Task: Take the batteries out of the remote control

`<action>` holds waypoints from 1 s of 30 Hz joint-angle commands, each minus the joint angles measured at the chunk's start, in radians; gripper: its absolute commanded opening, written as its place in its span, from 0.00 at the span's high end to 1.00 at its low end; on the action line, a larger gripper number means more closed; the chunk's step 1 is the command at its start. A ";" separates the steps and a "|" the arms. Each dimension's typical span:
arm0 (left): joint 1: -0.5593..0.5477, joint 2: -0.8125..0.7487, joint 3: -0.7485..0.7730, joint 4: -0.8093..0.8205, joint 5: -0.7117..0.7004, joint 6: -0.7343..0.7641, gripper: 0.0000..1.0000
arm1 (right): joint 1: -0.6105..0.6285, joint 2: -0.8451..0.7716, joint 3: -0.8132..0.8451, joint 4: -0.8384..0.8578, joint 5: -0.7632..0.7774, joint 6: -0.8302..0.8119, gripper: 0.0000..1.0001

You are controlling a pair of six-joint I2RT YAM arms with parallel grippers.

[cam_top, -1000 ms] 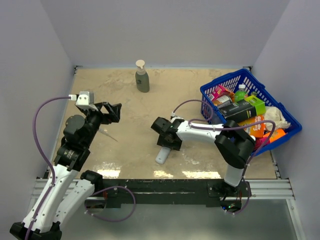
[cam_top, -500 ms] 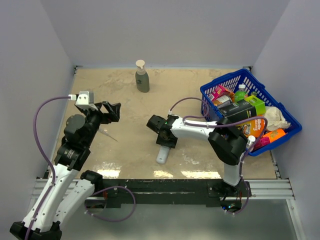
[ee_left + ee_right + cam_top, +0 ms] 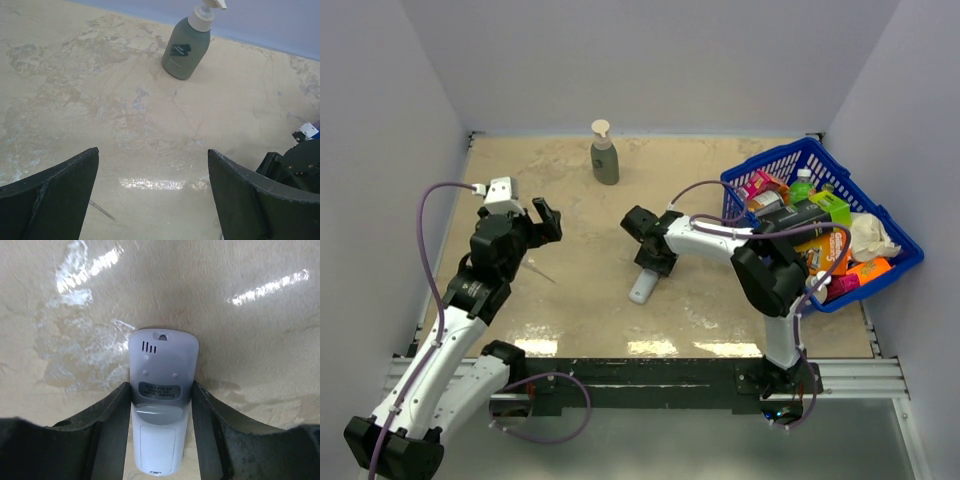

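The remote control [image 3: 642, 287] lies on the table with its back up and its battery cover closed; it also shows in the right wrist view [image 3: 161, 405]. No green shows, so the batteries are hidden. My right gripper [image 3: 651, 257] sits over the remote's far end. In the right wrist view the right gripper [image 3: 161, 387] has a finger pressed against each long side of the remote. My left gripper [image 3: 548, 221] is open and empty, held above the table at the left, well apart from the remote. In the left wrist view the left gripper [image 3: 152, 200] frames bare table.
A thin grey stick [image 3: 538, 270] lies below the left gripper, also seen in the left wrist view [image 3: 102, 211]. A grey-green pump bottle [image 3: 605, 155] stands at the back centre. A blue basket [image 3: 772, 160] full of packages sits at the right.
My right gripper moved toward the back of the table, and the remote shifted that way with it. My left arm shifted slightly down, its gripper still open.
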 commanded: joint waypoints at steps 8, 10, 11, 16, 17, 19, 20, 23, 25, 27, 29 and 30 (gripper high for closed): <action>0.006 -0.002 0.038 0.006 -0.051 -0.026 0.06 | -0.030 0.034 0.086 0.080 0.014 0.068 0.38; 0.006 -0.008 0.035 0.013 -0.048 -0.026 0.06 | -0.030 0.022 0.092 0.083 0.019 0.038 0.30; 0.006 -0.007 0.033 0.015 -0.041 -0.026 0.06 | -0.030 0.010 0.097 0.078 0.029 0.021 0.24; 0.006 0.007 0.042 0.013 -0.018 -0.025 0.06 | -0.030 -0.054 0.040 0.067 0.088 -0.099 0.12; 0.006 0.005 0.044 0.012 -0.017 -0.023 0.06 | -0.030 -0.073 0.016 0.089 0.085 -0.128 0.11; 0.006 0.001 0.041 0.009 -0.017 -0.020 0.06 | -0.030 -0.137 -0.073 0.209 0.063 -0.259 0.11; 0.007 -0.002 0.041 0.010 -0.015 -0.014 0.06 | -0.030 -0.162 -0.108 0.271 0.007 -0.336 0.12; 0.006 -0.015 0.038 0.019 0.000 -0.005 0.06 | -0.030 -0.274 -0.239 0.500 -0.108 -0.631 0.13; 0.006 -0.027 0.042 0.020 -0.003 0.001 0.06 | -0.030 -0.360 -0.306 0.589 -0.185 -0.801 0.14; 0.006 -0.042 0.044 0.018 -0.008 0.002 0.05 | -0.031 -0.418 -0.339 0.635 -0.252 -0.967 0.14; 0.006 -0.070 0.039 0.010 0.009 0.009 0.05 | -0.030 -0.470 -0.360 0.663 -0.291 -1.126 0.13; 0.006 -0.079 0.036 0.004 0.015 0.014 0.05 | -0.030 -0.478 -0.362 0.658 -0.314 -1.178 0.14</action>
